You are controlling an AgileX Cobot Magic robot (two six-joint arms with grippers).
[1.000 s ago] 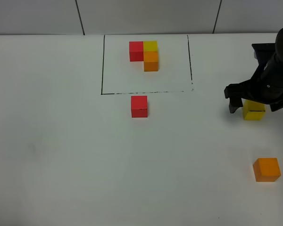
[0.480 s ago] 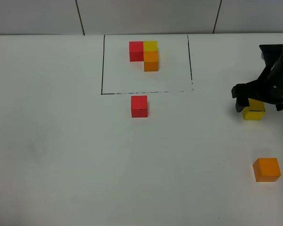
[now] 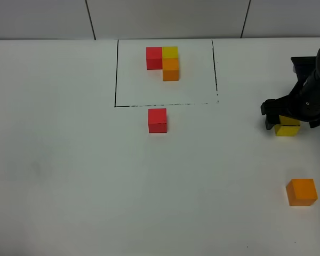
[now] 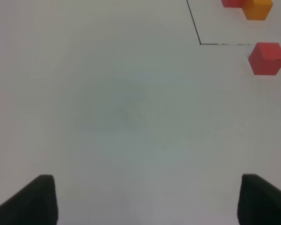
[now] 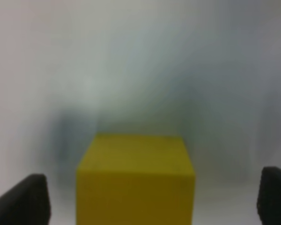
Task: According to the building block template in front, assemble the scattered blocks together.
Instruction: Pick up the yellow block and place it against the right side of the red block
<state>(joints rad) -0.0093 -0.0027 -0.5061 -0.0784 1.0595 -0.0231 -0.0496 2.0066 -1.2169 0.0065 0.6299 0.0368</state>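
Observation:
The building block template point(image 3: 164, 61) is a red, yellow and orange L-shaped cluster inside a thin black rectangle at the table's back; part of it shows in the left wrist view point(image 4: 253, 5). The loose red cube point(image 3: 157, 120) sits just in front of the frame and also shows in the left wrist view point(image 4: 267, 58). My right gripper point(image 3: 289, 124) is open and low over the yellow cube point(image 3: 287, 129) at the far right. In the right wrist view the yellow cube point(image 5: 136, 178) lies between the spread fingertips point(image 5: 18, 201). The orange cube point(image 3: 302, 192) lies nearer, at the right. My left gripper point(image 4: 145, 201) is open and empty over bare table.
The white table point(image 3: 69, 160) ends at a grey wall at the back. The drawn black frame line point(image 3: 116, 74) lies flat on the surface. The right arm fills the far right edge of the high view.
My right gripper has shifted slightly right and lowered around the yellow cube, which it now covers more. The cubes have not moved.

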